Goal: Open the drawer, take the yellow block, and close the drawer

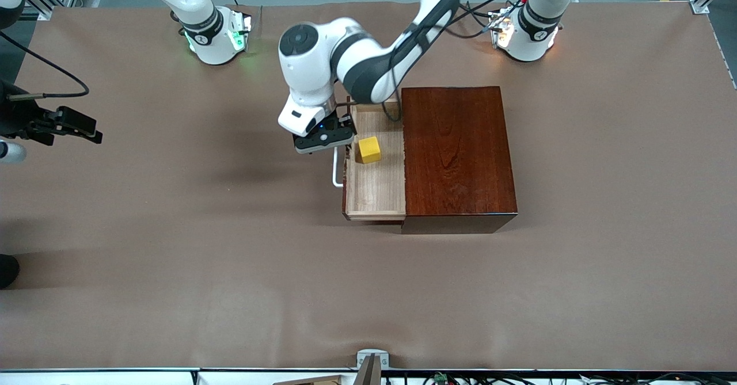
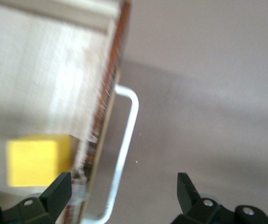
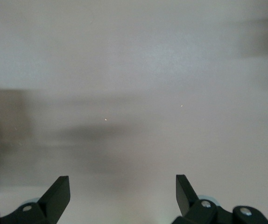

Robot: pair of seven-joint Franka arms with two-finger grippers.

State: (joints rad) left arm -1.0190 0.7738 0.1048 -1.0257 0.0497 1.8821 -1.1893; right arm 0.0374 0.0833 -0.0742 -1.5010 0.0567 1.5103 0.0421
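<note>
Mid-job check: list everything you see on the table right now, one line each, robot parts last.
wooden box: one, glossy dark reddish-brown, on the table toward the left arm's end.
drawer: one, pale wood inside, pulled out of the box toward the right arm's end.
handle: one, white U-shaped bar, on the drawer's front.
yellow block: one, bright yellow, lying in the open drawer, not held.
table: one, brown covering, under everything.
left tool: one, black, fingers open, over the drawer's front edge and handle, beside the block.
right tool: one, black, fingers open, waiting over bare table at the right arm's end.
</note>
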